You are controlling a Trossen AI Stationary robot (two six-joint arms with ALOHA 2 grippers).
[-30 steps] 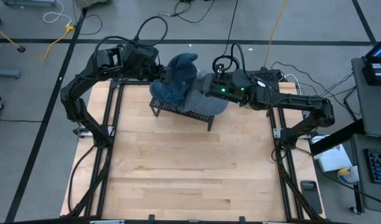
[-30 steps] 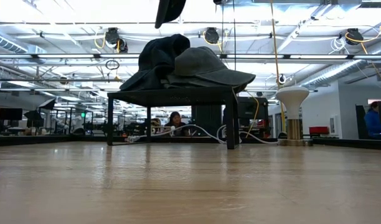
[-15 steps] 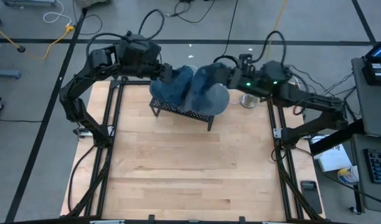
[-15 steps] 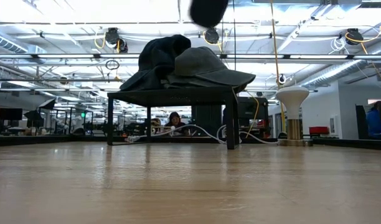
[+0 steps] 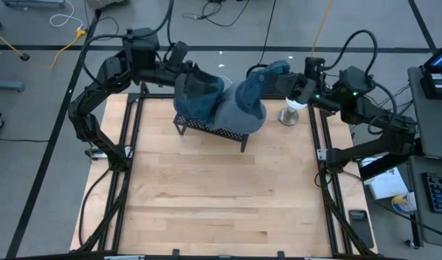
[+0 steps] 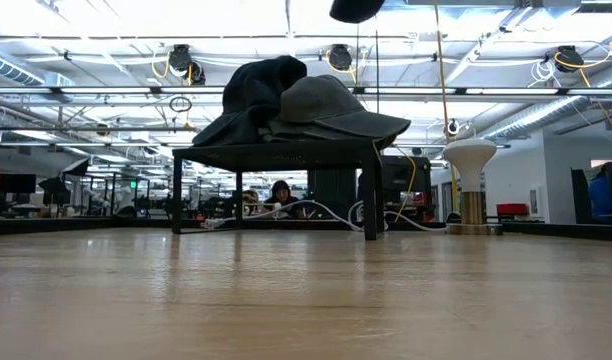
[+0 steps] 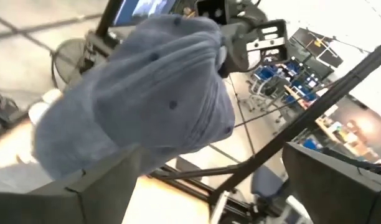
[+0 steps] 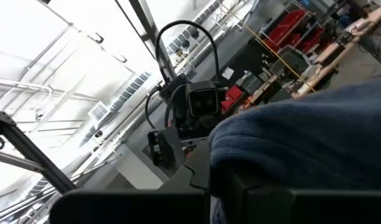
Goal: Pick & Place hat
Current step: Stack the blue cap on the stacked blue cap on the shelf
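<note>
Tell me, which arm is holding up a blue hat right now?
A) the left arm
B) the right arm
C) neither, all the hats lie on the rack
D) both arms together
B: the right gripper is shut on a blue hat lifted clear of the rack, while the left gripper is open above the hats left on it.

Open-plan robotics lab or workshop, wooden bench (image 5: 206, 195) framed in black rails, loose cables (image 5: 228, 11) on grey floor, exposed ceiling trusses (image 6: 86, 95) with bright lighting, far rows of monitors (image 6: 16, 183), seated person (image 6: 281, 192) behind.
</note>
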